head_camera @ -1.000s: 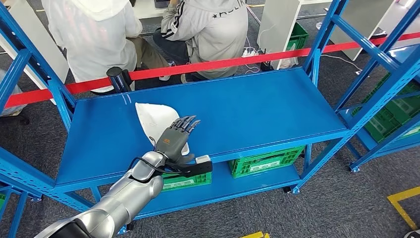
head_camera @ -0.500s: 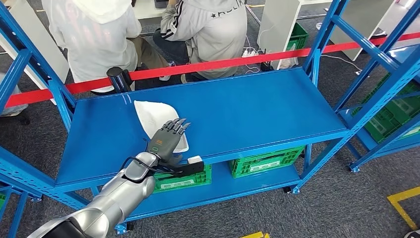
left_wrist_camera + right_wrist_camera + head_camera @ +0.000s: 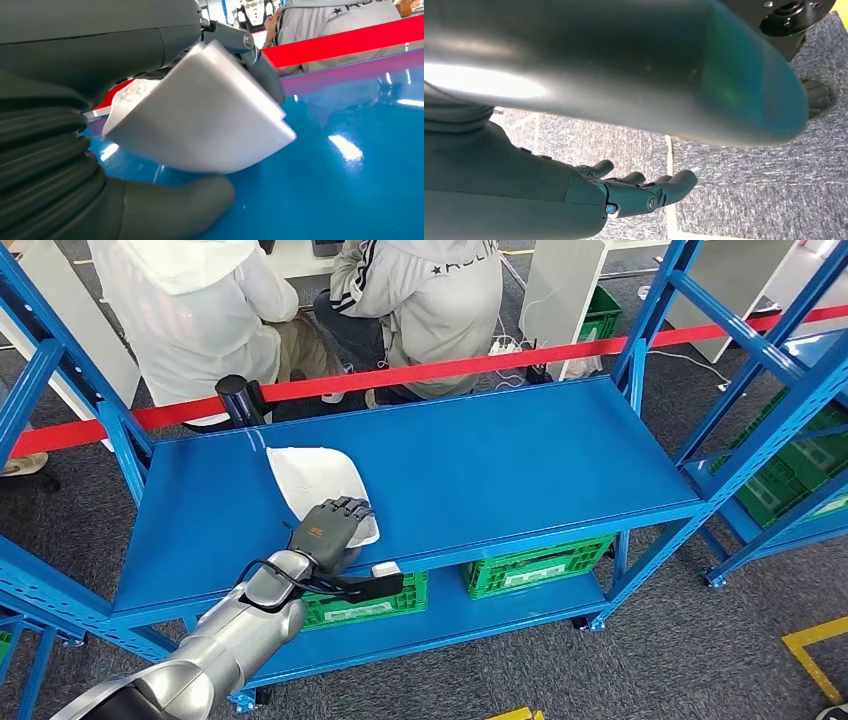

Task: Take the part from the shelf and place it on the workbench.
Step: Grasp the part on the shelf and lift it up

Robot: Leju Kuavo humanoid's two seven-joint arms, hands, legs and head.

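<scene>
On shelf (image 3: 480,455): one white part (image 3: 310,475), left hand (image 3: 325,530) gripping.

No text is clear enough to read on anything.

I see my right hand (image 3: 624,192) coming in from the side, dark and holding nothing; its fingers (image 3: 674,184) are loosely bent and a little apart; under it is grey speckled carpet (image 3: 754,200), with a thin yellow line (image 3: 670,215) on the floor just beside the fingertips; the hand's big shiny dark thumb is very close to the camera.
</scene>
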